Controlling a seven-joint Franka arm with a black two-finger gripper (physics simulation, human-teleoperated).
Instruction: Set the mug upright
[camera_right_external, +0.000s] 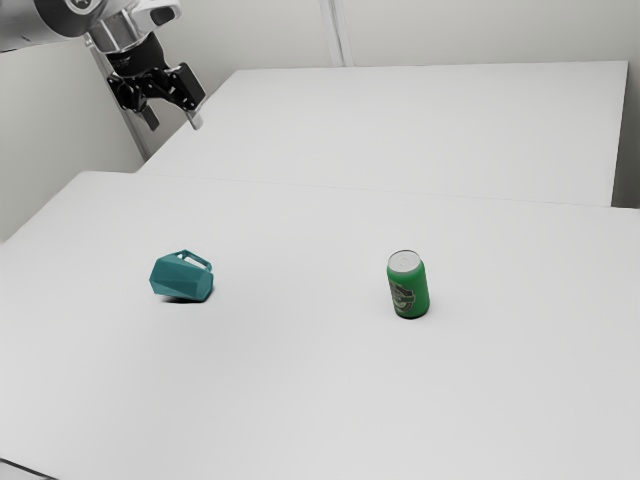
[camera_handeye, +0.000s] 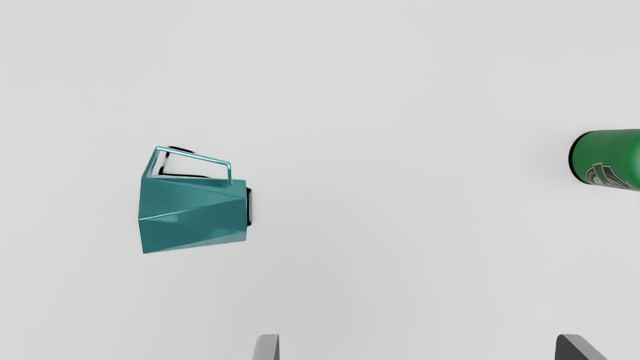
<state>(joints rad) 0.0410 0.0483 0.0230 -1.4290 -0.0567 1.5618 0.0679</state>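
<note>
High above the table, at the exterior view's upper left, the black gripper (camera_right_external: 173, 123) hangs from the arm. Its two fingertips stand wide apart with nothing between them; in the wrist view the gripper (camera_handeye: 417, 347) is likewise open. A teal faceted mug (camera_right_external: 182, 277) lies on its side on the table, at the exterior view's left, well below the gripper and apart from it. From the wrist camera the mug (camera_handeye: 192, 212) shows its handle along one side, and a dark shadow lies beside its narrower end.
A green can (camera_right_external: 409, 286) stands upright on the white table (camera_right_external: 300, 390), toward the exterior view's right from the mug; part of the can (camera_handeye: 607, 159) is seen in the wrist view. Behind is another white surface (camera_right_external: 420, 130). A dark cable (camera_right_external: 25, 468) crosses the near left corner.
</note>
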